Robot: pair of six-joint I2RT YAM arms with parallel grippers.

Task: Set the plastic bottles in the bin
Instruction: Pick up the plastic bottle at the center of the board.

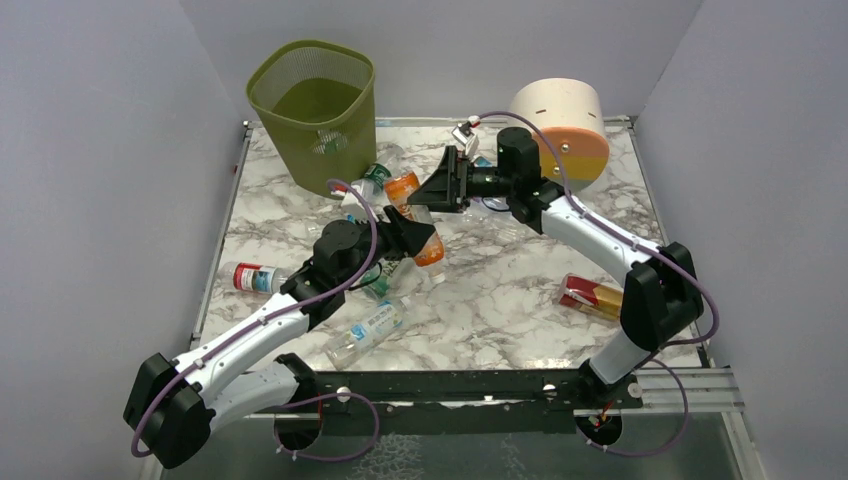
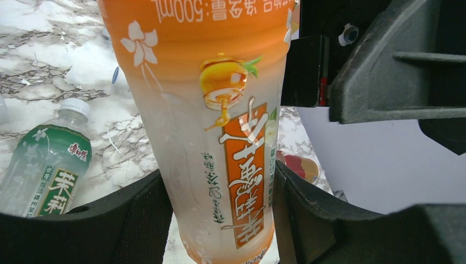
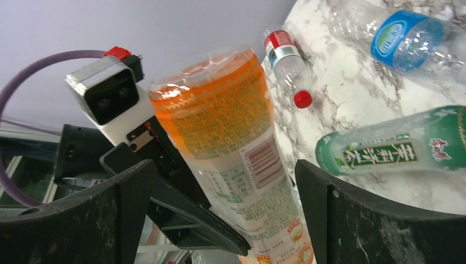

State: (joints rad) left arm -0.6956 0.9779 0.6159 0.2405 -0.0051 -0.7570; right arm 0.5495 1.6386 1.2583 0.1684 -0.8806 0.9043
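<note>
An orange bottle (image 1: 414, 212) is held in mid-air over the table's middle. My left gripper (image 1: 420, 240) is shut on its pale lower body (image 2: 214, 110), one finger pressed to each side. My right gripper (image 1: 441, 181) stands open around the same bottle (image 3: 225, 126), with a gap on both sides. The olive mesh bin (image 1: 315, 115) stands at the back left, apart from both grippers. Several clear bottles lie on the marble: a green-labelled one (image 2: 46, 170) (image 3: 395, 148), a red-labelled one (image 1: 255, 277) (image 3: 286, 60) and a blue-labelled one (image 3: 401, 36).
A cream cylinder with orange and yellow bands (image 1: 562, 125) lies at the back right. A red and gold bottle (image 1: 590, 296) rests near the right arm's elbow. Another bottle (image 1: 370, 328) lies near the front edge beside the left arm. Grey walls close in the table.
</note>
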